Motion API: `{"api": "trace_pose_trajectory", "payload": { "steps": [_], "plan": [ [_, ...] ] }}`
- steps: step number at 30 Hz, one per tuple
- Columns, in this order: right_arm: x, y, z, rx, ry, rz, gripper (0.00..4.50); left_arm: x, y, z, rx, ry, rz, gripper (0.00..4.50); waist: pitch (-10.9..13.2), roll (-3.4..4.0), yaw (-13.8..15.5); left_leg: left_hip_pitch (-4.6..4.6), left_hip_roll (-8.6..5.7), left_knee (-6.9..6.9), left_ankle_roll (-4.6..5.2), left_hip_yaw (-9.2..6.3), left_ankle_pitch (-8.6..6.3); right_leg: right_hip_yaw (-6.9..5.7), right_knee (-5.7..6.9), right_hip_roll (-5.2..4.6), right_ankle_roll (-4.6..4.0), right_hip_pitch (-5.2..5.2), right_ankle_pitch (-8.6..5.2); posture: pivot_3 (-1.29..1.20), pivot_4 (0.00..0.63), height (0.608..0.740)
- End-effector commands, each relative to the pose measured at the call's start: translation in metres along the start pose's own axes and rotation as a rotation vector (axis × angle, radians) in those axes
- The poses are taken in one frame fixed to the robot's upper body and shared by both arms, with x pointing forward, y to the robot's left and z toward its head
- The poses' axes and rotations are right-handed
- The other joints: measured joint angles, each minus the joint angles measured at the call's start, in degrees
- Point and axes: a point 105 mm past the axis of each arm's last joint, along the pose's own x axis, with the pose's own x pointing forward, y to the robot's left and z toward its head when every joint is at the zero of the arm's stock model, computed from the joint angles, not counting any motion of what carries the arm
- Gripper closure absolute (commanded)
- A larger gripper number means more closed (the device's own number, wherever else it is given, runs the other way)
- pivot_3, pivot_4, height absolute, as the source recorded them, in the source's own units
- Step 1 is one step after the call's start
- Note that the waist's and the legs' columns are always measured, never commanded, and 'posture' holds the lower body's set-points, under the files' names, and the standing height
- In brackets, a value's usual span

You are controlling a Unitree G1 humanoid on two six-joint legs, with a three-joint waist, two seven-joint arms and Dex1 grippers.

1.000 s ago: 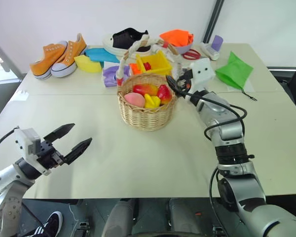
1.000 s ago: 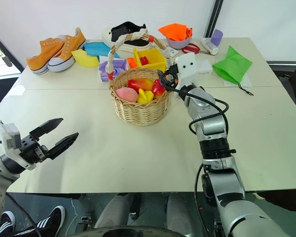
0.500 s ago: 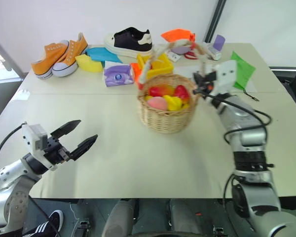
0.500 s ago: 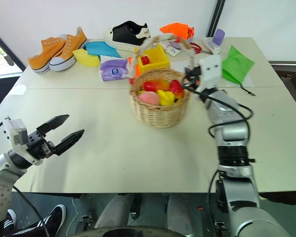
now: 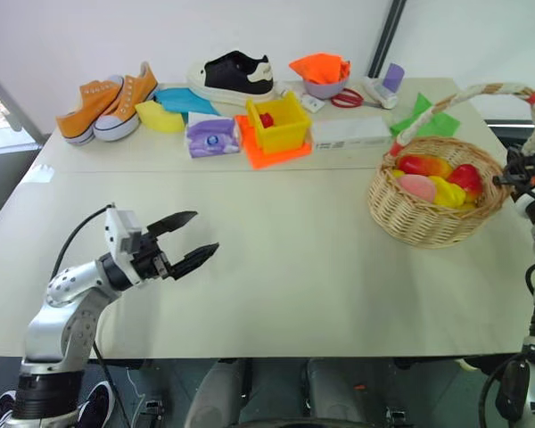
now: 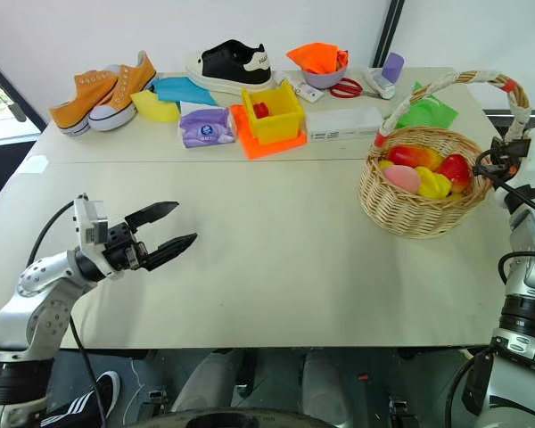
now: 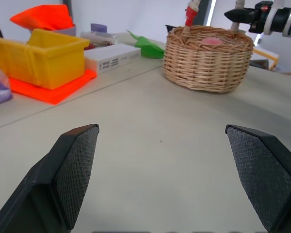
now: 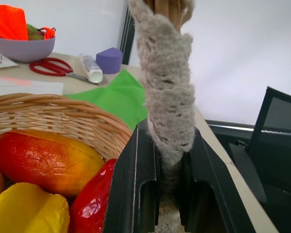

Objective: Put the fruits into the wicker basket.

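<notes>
Four toy fruits (image 6: 419,169), mango, peach, red and yellow pieces, sit in the wicker basket (image 6: 421,198), which I see at about two o'clock on the table (image 6: 285,259), near its right edge. My right gripper (image 8: 166,194) is clamped on the basket's white-wrapped handle (image 8: 167,87) at its right foot. My left gripper (image 6: 165,229) hovers with fingers spread wide at eight o'clock, holding nothing, well apart from the basket.

Wicker basket (image 6: 416,192): round, tan, woven; tall arched handle wrapped in white with red bands; upright on the table (image 6: 276,232), near its right edge. Handle's right foot clamped between the right gripper (image 8: 167,194) fingers.

Fruits, inside the basket: yellow-orange-red mango (image 6: 412,157), pale pink peach (image 6: 401,178), yellow piece (image 6: 434,184), red piece (image 6: 456,168), all touching.
</notes>
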Motion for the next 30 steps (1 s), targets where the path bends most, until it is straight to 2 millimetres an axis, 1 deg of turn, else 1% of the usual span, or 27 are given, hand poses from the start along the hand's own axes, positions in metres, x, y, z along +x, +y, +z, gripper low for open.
{"api": "trace_pose_trajectory", "payload": {
  "steps": [1,4,8,9,10,13,15,17,19,20,22,23,26,27,28,29,30],
  "plan": [
    [-0.004,-0.013,0.002,-0.039,-0.018,-0.064,3.52,0.001,0.002,0.005,0.037,0.002,-0.014,0.00,0.0,-0.01,0.0,0.00,0.00,0.00,0.00,0.00,0.00,0.00,-0.01,0.00,0.00,0.00,0.00,0.00,0.150,0.740],
    [-0.004,-0.015,0.000,0.003,-0.022,-0.094,2.25,0.001,0.002,0.005,0.040,0.000,-0.012,0.00,0.0,0.01,0.0,0.00,-0.01,0.00,0.00,0.00,0.00,0.01,0.00,0.00,0.01,0.00,0.00,0.00,0.150,0.740],
    [-0.007,-0.018,-0.005,0.101,-0.052,-0.124,0.26,-0.002,0.003,0.003,0.034,-0.004,0.013,0.00,0.0,0.01,-0.1,0.00,0.00,0.00,0.00,-0.01,0.00,0.01,0.01,0.01,0.02,-0.01,0.01,0.00,0.150,0.740],
    [-0.009,-0.021,-0.005,0.124,-0.062,-0.150,0.04,-0.004,0.003,0.002,0.034,-0.002,0.025,0.00,0.0,0.01,-0.2,0.00,0.01,0.00,0.00,-0.01,0.00,0.01,0.01,0.01,0.02,-0.01,0.01,0.00,0.150,0.740],
    [-0.011,-0.025,-0.004,0.140,-0.072,-0.181,0.04,-0.006,0.003,0.001,0.038,-0.003,0.036,0.00,0.0,0.01,-0.2,0.00,0.01,0.00,0.00,-0.01,0.00,0.01,0.01,0.01,0.02,-0.01,0.01,0.00,0.150,0.740],
    [-0.019,-0.027,0.004,0.178,-0.122,-0.220,0.04,-0.007,0.002,-0.001,0.037,-0.006,0.054,0.00,0.0,0.02,-0.1,0.00,0.01,0.00,0.00,-0.01,0.00,0.02,0.01,0.01,0.02,-0.01,0.01,0.00,0.150,0.740],
    [-0.028,-0.016,0.012,0.224,-0.165,-0.197,0.04,-0.008,0.002,-0.001,0.039,-0.008,0.062,0.00,0.0,0.03,0.0,-0.01,0.01,0.00,0.00,-0.03,0.00,0.02,0.01,0.01,0.03,-0.02,0.01,0.00,0.150,0.740],
    [-0.040,0.002,0.021,0.275,-0.216,-0.165,0.04,-0.011,0.005,0.000,0.054,-0.003,0.078,0.00,0.0,0.03,0.0,-0.01,0.03,0.00,0.00,-0.05,0.00,0.01,0.02,0.02,0.03,-0.03,0.01,0.00,0.150,0.740],
    [-0.055,0.031,0.033,0.258,-0.268,-0.097,0.04,-0.014,0.013,-0.001,0.066,0.005,0.118,0.00,0.0,0.04,0.0,-0.01,0.03,-0.01,0.00,-0.07,0.00,0.01,0.03,0.02,0.03,-0.04,0.01,0.00,0.150,0.740],
    [-0.062,0.041,0.036,0.267,-0.277,-0.089,0.04,-0.015,0.016,0.001,0.067,-0.001,0.133,0.00,0.0,0.04,-0.1,-0.01,0.03,-0.03,0.00,-0.09,0.00,0.00,0.04,0.02,0.03,-0.06,0.01,0.00,0.150,0.740],
    [-0.072,0.069,0.039,0.263,-0.287,-0.017,0.04,-0.017,0.023,0.002,0.087,-0.005,0.178,0.00,0.0,0.08,-0.2,-0.01,0.06,-0.04,-0.01,-0.10,0.00,0.02,0.08,0.04,0.03,-0.10,0.01,0.00,0.150,0.740],
    [-0.075,0.088,0.039,0.260,-0.279,0.053,0.04,-0.018,0.029,0.000,0.086,0.007,0.221,0.00,0.0,0.08,-0.3,-0.01,0.06,-0.04,-0.01,-0.09,-0.01,0.03,0.09,0.04,0.02,-0.11,0.00,0.00,0.150,0.740],
    [-0.088,0.168,0.038,0.264,-0.234,0.438,0.04,-0.025,0.044,-0.001,0.109,0.013,0.327,0.00,0.0,0.07,-0.4,0.04,0.05,-0.03,-0.02,-0.07,-0.01,0.05,0.06,0.04,-0.01,-0.08,-0.01,0.00,0.150,0.740],
    [-0.093,0.187,0.035,0.295,-0.198,0.545,0.04,-0.028,0.050,-0.002,0.115,0.015,0.366,0.00,0.0,0.07,-0.4,0.05,0.07,-0.03,-0.02,-0.07,-0.01,0.04,0.07,0.06,-0.01,-0.08,-0.01,0.00,0.150,0.740],
    [-0.096,0.198,0.033,0.308,-0.172,0.622,0.04,-0.031,0.054,-0.002,0.111,0.011,0.399,0.00,0.0,0.07,-0.3,0.05,0.09,-0.03,-0.02,-0.07,-0.01,0.03,0.08,0.06,-0.01,-0.09,-0.01,0.00,0.150,0.740],
    [-0.102,0.214,0.029,0.307,-0.140,0.748,0.04,-0.041,0.065,-0.001,0.089,-0.016,0.477,0.00,0.0,0.07,-0.2,0.06,0.09,-0.03,-0.02,-0.09,-0.01,0.01,0.08,0.06,0.00,-0.10,-0.01,0.00,0.150,0.740],
    [-0.106,0.224,0.026,0.299,-0.120,0.830,0.04,-0.048,0.072,-0.001,0.072,-0.039,0.529,0.00,0.0,0.07,-0.1,0.05,0.08,-0.03,-0.02,-0.10,-0.01,-0.01,0.05,0.05,0.00,-0.14,-0.01,0.00,0.150,0.740]
  ]
}}
